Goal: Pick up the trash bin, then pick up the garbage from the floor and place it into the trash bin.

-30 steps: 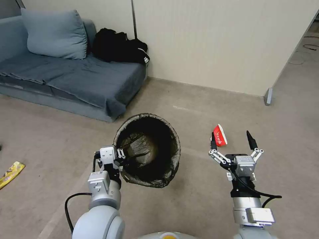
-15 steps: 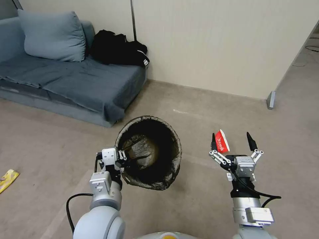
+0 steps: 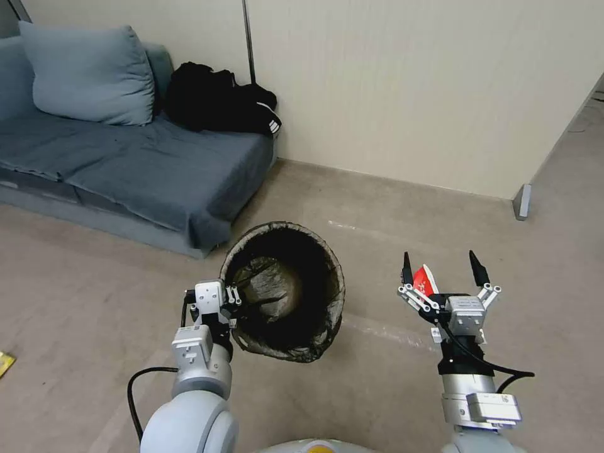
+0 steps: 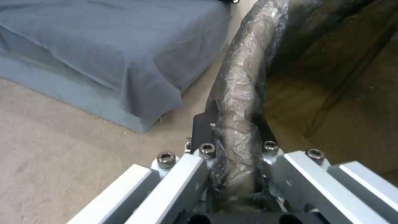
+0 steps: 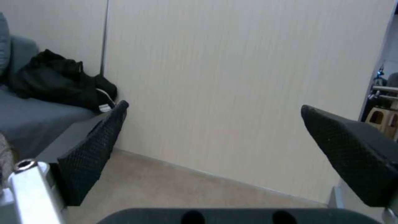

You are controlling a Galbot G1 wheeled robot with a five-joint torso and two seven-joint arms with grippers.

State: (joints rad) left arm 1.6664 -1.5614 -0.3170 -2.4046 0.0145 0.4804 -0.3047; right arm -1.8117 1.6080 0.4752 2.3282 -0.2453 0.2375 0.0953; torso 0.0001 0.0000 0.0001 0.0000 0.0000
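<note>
The trash bin (image 3: 296,351), round with a dark bag liner over its rim, hangs tilted above the floor with its mouth facing me. My left gripper (image 3: 231,302) is shut on the near left part of its rim. In the left wrist view the fingers of the left gripper (image 4: 234,127) pinch the liner-covered rim of the trash bin (image 4: 244,77). A crushed red-and-white cup (image 3: 425,280) of garbage lies on the floor, partly behind a finger of my right gripper (image 3: 442,267). That gripper stands open and empty (image 5: 215,107). A yellow wrapper (image 3: 3,363) peeks in at the left edge.
A blue sofa (image 3: 138,163) with a cushion (image 3: 88,75) and black bag and clothing (image 3: 217,100) stands at the back left. A cream wall (image 3: 409,94) runs behind, with a thin pole (image 3: 246,38) and a partition foot (image 3: 522,201). Beige floor lies around both arms.
The whole view has shifted because the camera moved. The red cup now sits closer to my right gripper and the yellow wrapper is at the left edge. Both grippers hold their pose.
</note>
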